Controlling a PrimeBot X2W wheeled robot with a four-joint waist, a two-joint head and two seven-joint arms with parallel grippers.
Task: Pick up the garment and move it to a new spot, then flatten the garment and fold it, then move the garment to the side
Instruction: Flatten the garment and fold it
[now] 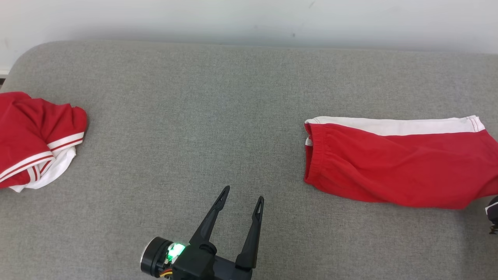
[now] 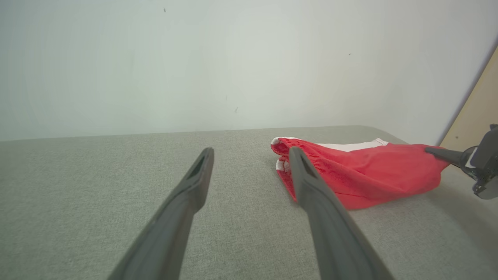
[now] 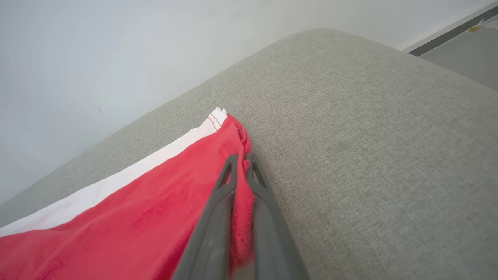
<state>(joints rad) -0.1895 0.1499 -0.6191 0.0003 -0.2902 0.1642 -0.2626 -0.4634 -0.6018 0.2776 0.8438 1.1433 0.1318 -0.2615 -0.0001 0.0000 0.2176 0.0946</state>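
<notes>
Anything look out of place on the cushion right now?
One thing: a red-and-white garment lies bunched and crumpled at the left edge of the cushion. The red shorts lie flat and folded, the right claw shut on their right end.

Grey upholstered surface [image 1: 194, 116]. Red shorts [image 1: 389, 167] lie flat at right. A crumpled red-and-white garment [image 1: 35, 136] lies at left.

From the head: looking steeply down from high on the grey cushion [image 1: 249, 116], wall [image 1: 249, 19] at 12 o'clock. From the left wrist: low and near the cushion, facing along the left gripper [image 2: 251, 151] toward the wall, red garment [image 2: 362, 175] at 2 o'clock. From the right wrist: very close, along the right gripper [image 3: 241, 156] at the garment's hem. Shared by all three: garment and cushion.
</notes>
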